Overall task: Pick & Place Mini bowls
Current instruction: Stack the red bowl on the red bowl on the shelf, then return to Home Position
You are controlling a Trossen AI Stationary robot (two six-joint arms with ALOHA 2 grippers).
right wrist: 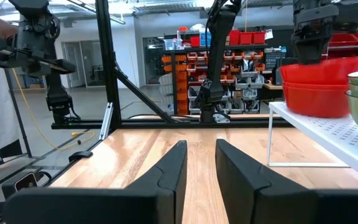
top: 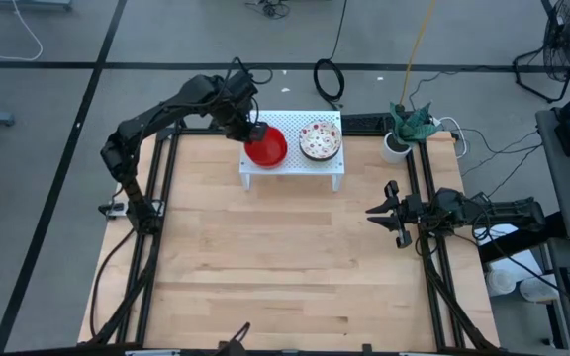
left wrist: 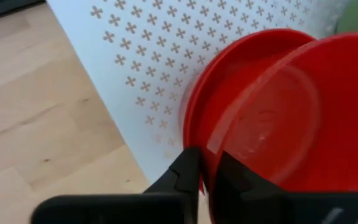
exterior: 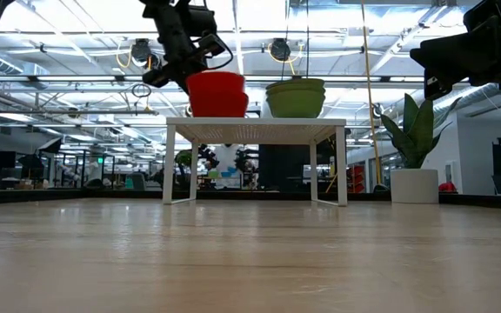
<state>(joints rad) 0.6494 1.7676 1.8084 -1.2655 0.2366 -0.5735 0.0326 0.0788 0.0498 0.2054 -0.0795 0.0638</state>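
Note:
Red mini bowls (top: 266,149) are stacked on the left half of a white perforated stand (top: 295,174). White red-patterned bowls (top: 320,139) are stacked on its right half; in the low view these bowls (exterior: 296,97) look olive from the side. My left gripper (top: 255,131) is at the far-left rim of the top red bowl (left wrist: 291,118), shut on it. A lower red bowl (left wrist: 229,74) shows beneath it. My right gripper (top: 388,212) hovers open at the table's right edge, its open fingers (right wrist: 201,163) pointing left across the bare table in front of the stand. My left gripper pinches the rim of the top red bowl (left wrist: 211,163), one finger (left wrist: 244,186) inside the bowl and the other finger (left wrist: 182,177) outside. The fingers come from above, slanting down from the table's far left. The bowl sits over the lower red bowl (exterior: 218,105); whether they touch I cannot tell.
A white pot with a green plant (top: 402,133) stands at the far right corner of the table, right of the stand. Bare wooden tabletop (top: 285,267) spreads in front of the stand. Black frame rails (top: 431,267) run along the table's sides.

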